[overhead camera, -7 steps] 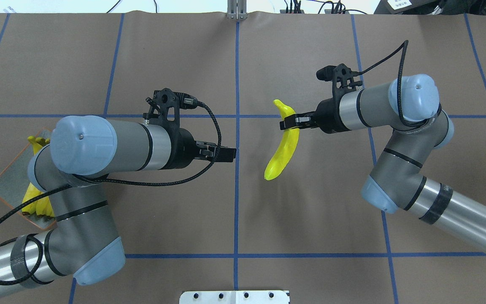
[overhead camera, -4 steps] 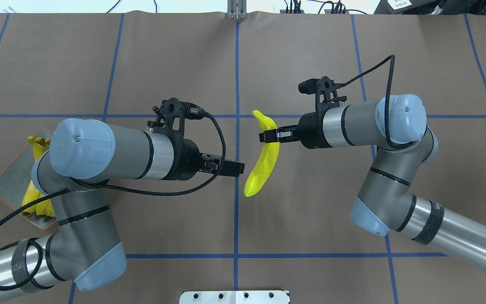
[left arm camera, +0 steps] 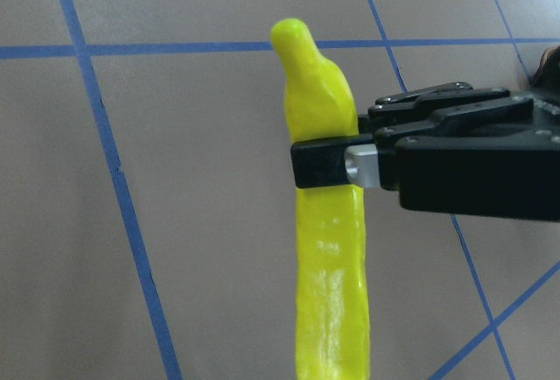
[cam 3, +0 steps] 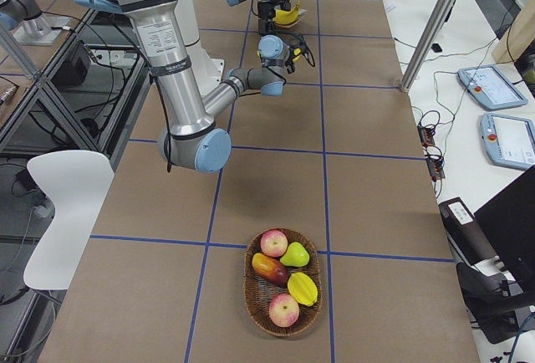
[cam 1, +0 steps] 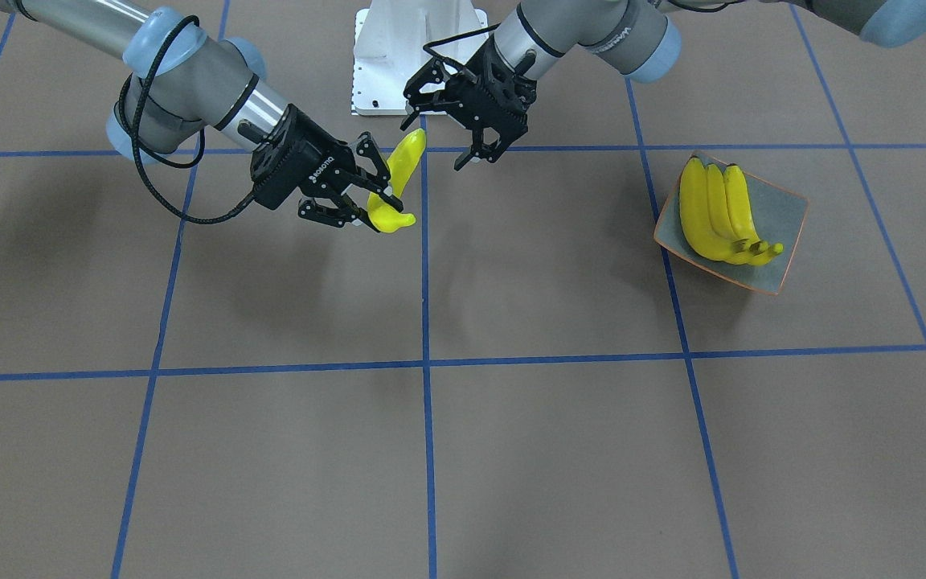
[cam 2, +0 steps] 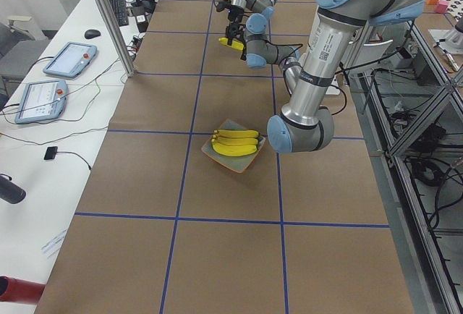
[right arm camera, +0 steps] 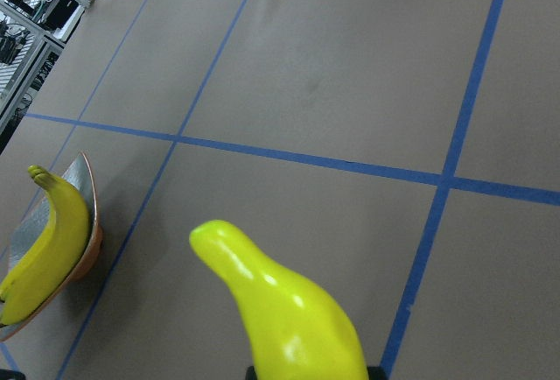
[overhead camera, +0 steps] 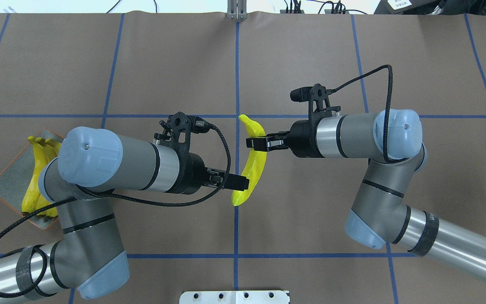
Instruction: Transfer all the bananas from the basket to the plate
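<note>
One banana [overhead camera: 253, 166] hangs above the table's middle, with my right gripper [overhead camera: 255, 143] shut on its upper part. The left wrist view shows that banana [left arm camera: 328, 284] clamped between the right gripper's black fingers. My left gripper [cam 1: 435, 141] is open, its spread fingers right at the banana's [cam 1: 399, 173] free end; whether they touch it I cannot tell. Three bananas [cam 1: 716, 213] lie side by side on the square plate [cam 1: 784, 213] on my left. The basket [cam 3: 248, 292] stands far to my right and shows no banana.
The basket holds apples, a mango and other fruit [cam 3: 284, 283]. The robot's white base plate [cam 1: 415, 48] sits just behind the two grippers. Brown table with blue grid lines stretches between plate and basket. Tablets and cables lie on a side bench [cam 3: 493, 112].
My right arm has carried the banana leftward to the table's centre line. My left gripper has moved right and nearer to me, reaching the banana's lower end.
</note>
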Tool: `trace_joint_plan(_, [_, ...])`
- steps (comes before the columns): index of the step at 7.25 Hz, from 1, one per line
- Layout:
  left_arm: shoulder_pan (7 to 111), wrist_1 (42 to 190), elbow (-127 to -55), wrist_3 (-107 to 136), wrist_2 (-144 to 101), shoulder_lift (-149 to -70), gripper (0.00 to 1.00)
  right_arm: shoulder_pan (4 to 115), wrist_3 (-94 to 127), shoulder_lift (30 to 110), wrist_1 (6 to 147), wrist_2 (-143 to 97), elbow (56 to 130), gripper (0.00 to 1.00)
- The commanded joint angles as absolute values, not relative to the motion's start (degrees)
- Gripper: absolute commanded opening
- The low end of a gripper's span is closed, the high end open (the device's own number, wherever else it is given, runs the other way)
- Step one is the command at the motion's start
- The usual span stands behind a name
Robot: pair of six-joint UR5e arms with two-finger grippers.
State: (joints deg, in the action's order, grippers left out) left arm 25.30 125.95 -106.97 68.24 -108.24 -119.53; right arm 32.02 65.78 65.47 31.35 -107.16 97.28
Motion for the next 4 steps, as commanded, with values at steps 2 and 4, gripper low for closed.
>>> trace_joint_plan(2, [24.7,125.9,-106.7,69.1,-108.3,-120.1,1.00,29.2,65.4,64.9,30.9,-103.6,98.1,0.00])
trace_joint_plan(4, [24.7,125.9,-105.5,69.3,-108.3,-120.8,1.00,28.5,65.0,64.2,30.9,-103.4,98.8,0.00])
